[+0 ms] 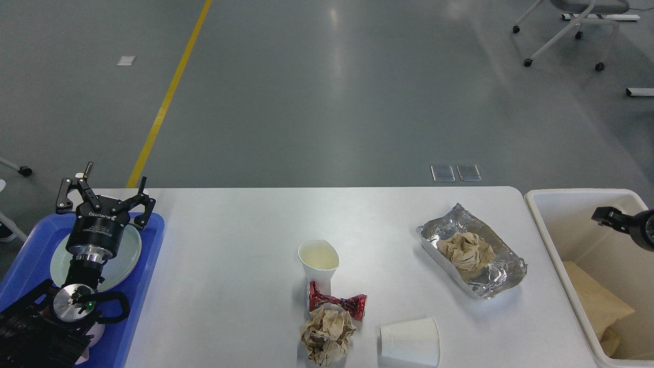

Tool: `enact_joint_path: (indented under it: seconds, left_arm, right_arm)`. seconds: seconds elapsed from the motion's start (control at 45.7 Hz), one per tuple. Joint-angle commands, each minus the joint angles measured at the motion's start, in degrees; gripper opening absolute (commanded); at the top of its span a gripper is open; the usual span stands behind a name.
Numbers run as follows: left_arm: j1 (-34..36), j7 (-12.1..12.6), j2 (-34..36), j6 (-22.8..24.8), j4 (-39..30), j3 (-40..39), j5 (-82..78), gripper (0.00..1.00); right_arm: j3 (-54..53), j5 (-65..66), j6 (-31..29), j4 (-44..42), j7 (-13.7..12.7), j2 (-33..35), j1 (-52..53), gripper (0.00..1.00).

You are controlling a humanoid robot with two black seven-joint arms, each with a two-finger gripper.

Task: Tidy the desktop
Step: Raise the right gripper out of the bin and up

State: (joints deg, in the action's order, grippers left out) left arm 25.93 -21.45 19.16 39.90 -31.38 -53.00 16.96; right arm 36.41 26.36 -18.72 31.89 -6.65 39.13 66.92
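My left pincer (104, 197) hangs fingers apart over the plate (130, 250) in the blue tray (153, 240); my right pincer (610, 217) sits above the bin (541, 214), too small and dark to tell its state. The worktop (230, 255) in front of me holds an upright paper cup (318, 260) that looks empty, and I would grip it low on the wall; the crumpled paper (327, 335) and the foil tray (472, 250) look light and crushable, so pinch those at an edge
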Motion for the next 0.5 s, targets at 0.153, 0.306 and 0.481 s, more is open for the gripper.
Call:
enact_joint_path:
  seconds: [0.153, 0.306, 0.481]
  left_arm:
    - [0.0, 0.0, 0.0, 0.0, 0.0, 0.0, 0.0, 0.98]
    - [0.0, 0.0, 0.0, 0.0, 0.0, 0.1, 0.0, 0.98]
    - [-0.1, -0.1, 0.0, 0.0, 0.0, 0.1, 0.0, 0.98]
  right_arm:
    - [11.7, 0.1, -26.5, 9.8, 0.1, -1.6, 27.3, 1.00]
    - [16.2, -1.3, -36.3, 17.4, 0.1, -7.0, 38.5, 1.00]
    - [19.1, -7.9, -36.3, 27.6, 0.0, -11.8, 50.9, 1.00]
